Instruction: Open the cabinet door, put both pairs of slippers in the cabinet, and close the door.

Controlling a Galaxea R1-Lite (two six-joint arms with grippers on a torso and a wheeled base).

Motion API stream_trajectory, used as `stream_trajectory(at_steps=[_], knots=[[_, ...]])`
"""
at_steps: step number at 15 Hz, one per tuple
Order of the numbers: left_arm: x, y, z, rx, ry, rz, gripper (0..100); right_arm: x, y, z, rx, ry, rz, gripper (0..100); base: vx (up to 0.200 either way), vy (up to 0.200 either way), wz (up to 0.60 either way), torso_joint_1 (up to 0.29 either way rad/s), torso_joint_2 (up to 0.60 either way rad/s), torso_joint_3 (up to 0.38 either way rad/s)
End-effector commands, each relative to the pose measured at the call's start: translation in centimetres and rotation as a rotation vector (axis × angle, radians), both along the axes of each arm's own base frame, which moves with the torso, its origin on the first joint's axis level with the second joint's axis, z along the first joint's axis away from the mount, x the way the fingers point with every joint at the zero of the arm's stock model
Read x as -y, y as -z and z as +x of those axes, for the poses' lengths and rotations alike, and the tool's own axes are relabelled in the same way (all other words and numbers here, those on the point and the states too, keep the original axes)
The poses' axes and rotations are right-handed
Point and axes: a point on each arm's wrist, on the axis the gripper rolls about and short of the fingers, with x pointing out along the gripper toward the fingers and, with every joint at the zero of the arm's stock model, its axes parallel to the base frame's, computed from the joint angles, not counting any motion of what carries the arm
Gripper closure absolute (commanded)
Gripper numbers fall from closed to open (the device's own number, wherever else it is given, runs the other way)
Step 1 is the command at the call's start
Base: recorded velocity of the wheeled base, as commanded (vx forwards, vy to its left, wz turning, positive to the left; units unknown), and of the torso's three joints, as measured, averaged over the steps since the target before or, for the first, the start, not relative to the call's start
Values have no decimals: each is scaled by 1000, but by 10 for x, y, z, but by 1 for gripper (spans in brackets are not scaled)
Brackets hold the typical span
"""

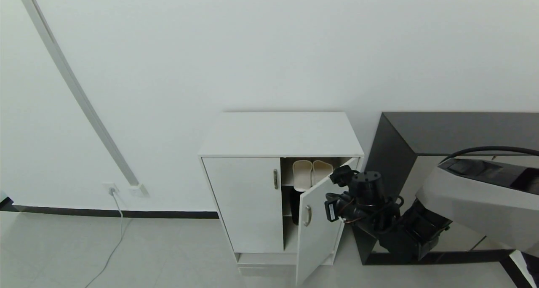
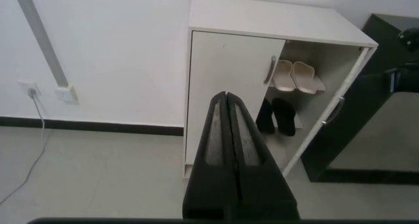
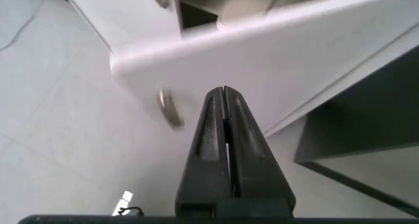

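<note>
Beige slippers point(image 1: 311, 172) and black slippers point(image 2: 278, 116) are lying inside cabinet point(image 1: 278, 134); door point(image 1: 313, 233) at its 5 o'clock is standing ajar, awaiting closing. Both jaws pinched together, empty.

In the cabinet's point(image 1: 278, 134) right half, one slipper pair point(image 1: 312, 173) lies above the other pair point(image 2: 279, 116).

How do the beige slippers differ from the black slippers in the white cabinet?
Colour: the beige slippers are pale, the black slippers dark. Shelf: the beige slippers lie on the upper one, the black slippers on the one below. Each pair sits side by side inside the white cabinet.
</note>
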Motion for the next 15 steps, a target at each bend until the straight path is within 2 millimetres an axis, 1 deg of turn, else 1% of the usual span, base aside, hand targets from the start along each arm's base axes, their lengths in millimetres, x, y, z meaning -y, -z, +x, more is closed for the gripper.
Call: stream_trajectory(at_steps=[1,2,4,8,10,13,15], knots=[[0,0,0,-1,-1,0,100,3,-6,-8,13,-48,29,100,0,0,0,0,0,0],[0,0,0,0,-1,0,100,5,-8,-13,19,-81,46,100,0,0,0,0,0,0],[0,0,0,0,-1,1,100,12,-4,-27,24,-163,81,100,0,0,0,0,0,0],[0,0,0,0,2,6,100,23,-1,-51,53,-216,112,100,0,0,0,0,0,0],[0,0,0,-1,2,6,100,25,-1,-56,56,-231,118,100,200,0,0,0,2,5],[0,0,0,0,2,6,100,23,-1,-58,53,-238,117,100,200,0,0,-1,-4,5],[0,0,0,-1,2,6,100,20,2,-64,36,-256,111,100,200,0,0,14,12,2]])
